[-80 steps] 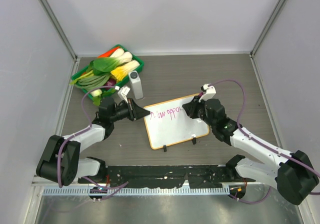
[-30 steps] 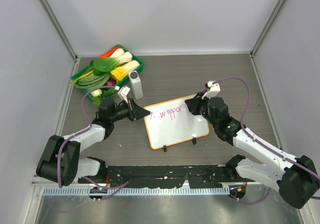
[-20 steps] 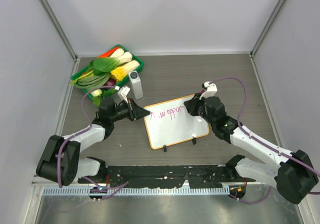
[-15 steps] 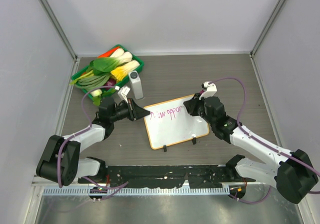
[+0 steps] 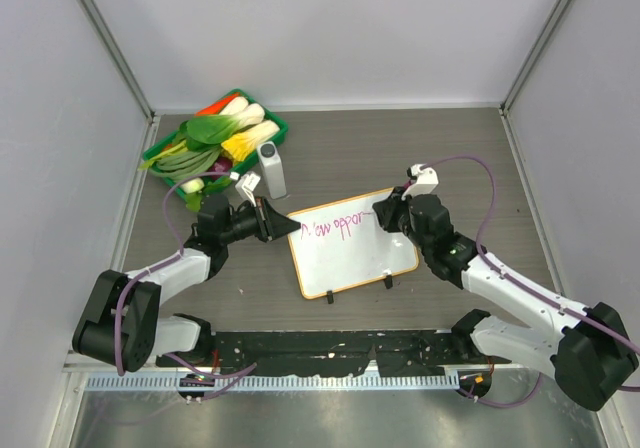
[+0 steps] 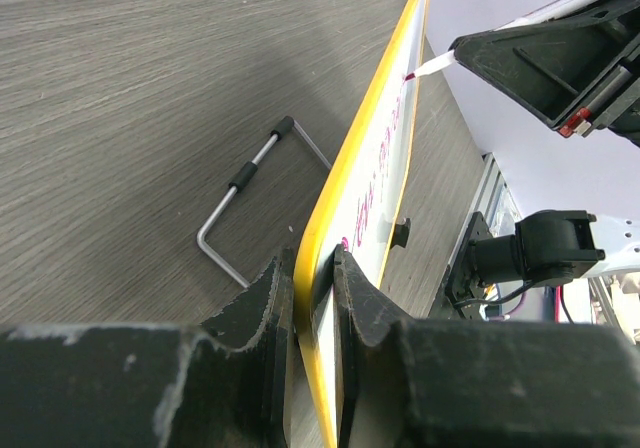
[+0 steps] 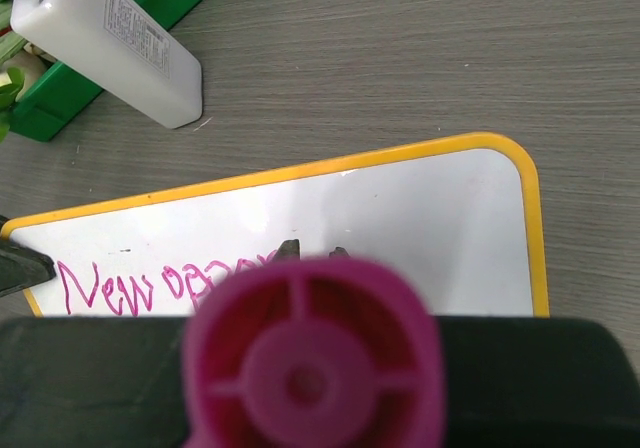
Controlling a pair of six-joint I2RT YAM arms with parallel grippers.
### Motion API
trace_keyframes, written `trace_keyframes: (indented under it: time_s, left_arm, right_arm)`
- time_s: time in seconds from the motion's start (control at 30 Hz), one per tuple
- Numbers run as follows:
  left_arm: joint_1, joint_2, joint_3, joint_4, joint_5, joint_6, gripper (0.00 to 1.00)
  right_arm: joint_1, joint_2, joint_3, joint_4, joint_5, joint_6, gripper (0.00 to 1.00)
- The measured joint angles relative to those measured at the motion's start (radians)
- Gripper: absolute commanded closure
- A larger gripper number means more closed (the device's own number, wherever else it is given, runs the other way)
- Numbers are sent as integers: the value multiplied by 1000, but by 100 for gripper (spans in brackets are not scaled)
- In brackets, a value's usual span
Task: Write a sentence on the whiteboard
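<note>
the white whiteboard (image 5: 355, 256), orange-rimmed with rounded corners, rests on the grey wood-grain table (image 5: 400, 148), a thin pink cursive sentence (image 5: 335, 228) across it. the left tool (image 5: 288, 226), reaching in low, pinches its left edge; the right tool (image 5: 384, 212), angled down, clamps a pink marker (image 7: 315, 368)

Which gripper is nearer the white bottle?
Left. The left gripper clamps the whiteboard corner close by the white bottle; right gripper, holding the marker, is across the board.

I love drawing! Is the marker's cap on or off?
Off. The marker shows its bare, pink-stained tip, touching the whiteboard in the left wrist view.
</note>
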Motion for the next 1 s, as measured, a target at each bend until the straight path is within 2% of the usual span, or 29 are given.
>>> trace_keyframes:
  time_s: [0.43, 1.0]
  left_arm:
    - [0, 0, 0, 0, 0, 0, 100]
    - [0, 0, 0, 0, 0, 2, 100]
  right_arm:
    - [0, -34, 0, -11, -1, -5, 99]
    - [0, 14, 23, 13, -12, -3, 98]
